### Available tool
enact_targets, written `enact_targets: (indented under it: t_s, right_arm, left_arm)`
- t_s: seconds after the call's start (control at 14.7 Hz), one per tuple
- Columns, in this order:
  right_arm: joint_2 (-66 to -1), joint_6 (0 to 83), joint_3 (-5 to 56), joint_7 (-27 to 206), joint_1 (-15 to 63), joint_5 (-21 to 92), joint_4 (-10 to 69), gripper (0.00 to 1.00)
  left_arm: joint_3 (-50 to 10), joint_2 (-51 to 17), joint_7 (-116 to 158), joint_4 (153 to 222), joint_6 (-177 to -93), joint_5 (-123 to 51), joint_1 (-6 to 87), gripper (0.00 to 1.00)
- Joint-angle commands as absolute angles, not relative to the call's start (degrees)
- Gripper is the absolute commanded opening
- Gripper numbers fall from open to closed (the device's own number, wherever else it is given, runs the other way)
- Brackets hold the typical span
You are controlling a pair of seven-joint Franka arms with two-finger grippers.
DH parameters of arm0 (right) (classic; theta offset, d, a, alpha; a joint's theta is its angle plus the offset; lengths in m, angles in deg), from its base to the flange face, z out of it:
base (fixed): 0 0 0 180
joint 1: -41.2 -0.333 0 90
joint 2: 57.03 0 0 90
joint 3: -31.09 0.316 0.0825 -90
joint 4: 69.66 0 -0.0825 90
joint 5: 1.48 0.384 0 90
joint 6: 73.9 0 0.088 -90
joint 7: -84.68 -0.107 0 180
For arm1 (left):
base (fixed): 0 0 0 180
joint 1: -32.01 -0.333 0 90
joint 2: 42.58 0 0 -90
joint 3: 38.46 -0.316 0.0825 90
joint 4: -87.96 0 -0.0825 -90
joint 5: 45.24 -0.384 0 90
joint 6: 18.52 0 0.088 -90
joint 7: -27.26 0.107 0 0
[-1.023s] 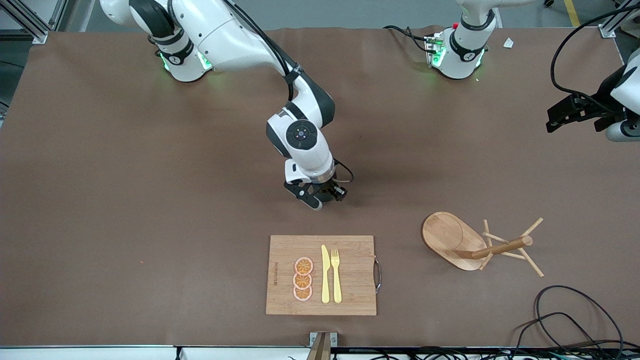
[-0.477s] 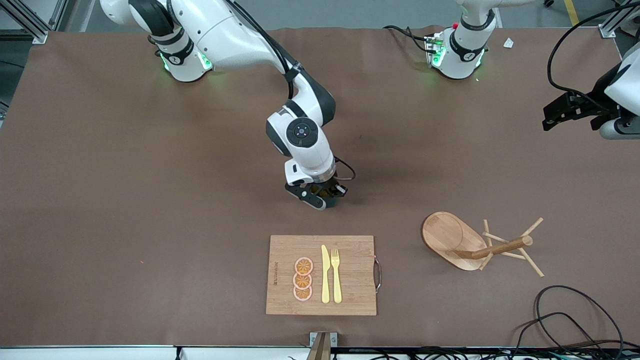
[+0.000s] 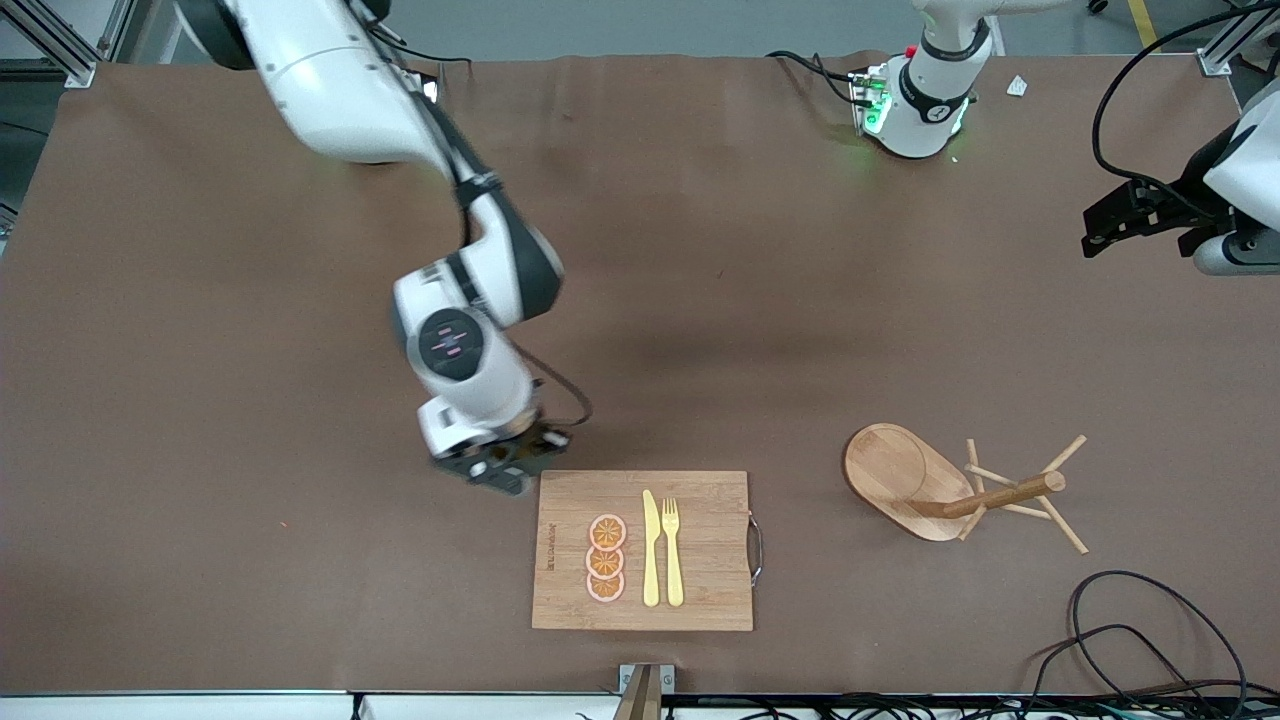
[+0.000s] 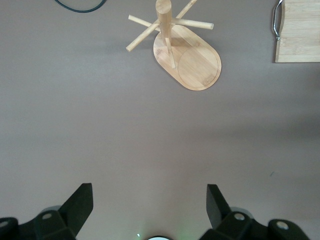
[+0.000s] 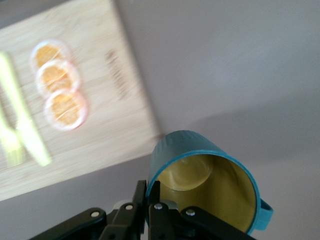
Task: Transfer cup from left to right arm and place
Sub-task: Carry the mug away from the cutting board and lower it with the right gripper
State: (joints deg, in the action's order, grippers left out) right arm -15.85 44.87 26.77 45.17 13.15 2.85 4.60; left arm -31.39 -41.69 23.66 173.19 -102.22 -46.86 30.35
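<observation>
Right gripper (image 3: 497,472) over bare worktop (image 3: 250,420), just beside corner of cutting board (image 3: 700,540); fingers clenched on rim of cup (image 5: 202,187). Cup carried clear of worktop, mouth facing wrist camera, handle on side away from fingers; inside empty. Board holds three orange slices (image 3: 606,558), knife (image 3: 651,548), fork (image 3: 672,550). Peg rack (image 3: 950,485) empty, toward left arm's end. Left gripper (image 4: 149,202) waits there, fingers released, holding nothing. Judgement: pick-up done; placing remains.

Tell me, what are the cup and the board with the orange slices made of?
The cup looks like glazed ceramic or maybe plastic: smooth teal outside, faintly ribbed, tan-yellow inside. The cutting board looks like bamboo or wood: pale tan with straight grain strips and a matte surface.
</observation>
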Motion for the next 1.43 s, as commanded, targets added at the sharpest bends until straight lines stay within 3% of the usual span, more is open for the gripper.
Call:
enact_targets:
  t_s: [0.0, 0.41, 1.09, 1.23, 1.3, 1.36]
  right_arm:
    - [-17.83, 41.07, 28.1, 57.38, 19.82, 1.95, 6.46, 0.01]
    - [-17.66, 38.6, 27.84, 81.32, 33.19, 1.95, 8.57, 0.01]
    - [-17.39, 47.9, 27.93, 85.82, 36.81, -0.42, 16.21, 0.04]
    - [-17.39, 48.44, 27.92, 85.39, 36.81, -0.42, 16.3, 0.14]
    - [-17.56, 48.09, 27.93, 84.95, 36.72, -0.33, 15.87, 0.29]
    - [-17.91, 48.0, 27.84, 84.94, 36.55, -0.33, 15.34, 0.53]
  left_arm:
    - [-30.99, -43.11, 24.63, 174.09, -101.57, -46.73, 29.9, 1.0]
    - [-30.9, -42.58, 24.71, 173.74, -101.93, -46.73, 29.9, 1.0]
    - [-29.84, -42.93, 24.45, 173.91, -101.66, -47.17, 29.9, 1.0]
    - [-29.67, -43.02, 24.36, 173.91, -101.66, -47.17, 29.9, 1.0]
    - [-29.67, -43.02, 24.45, 173.91, -101.66, -47.08, 29.9, 1.0]
    - [-29.67, -43.02, 24.45, 174.09, -101.57, -47.08, 29.81, 1.0]
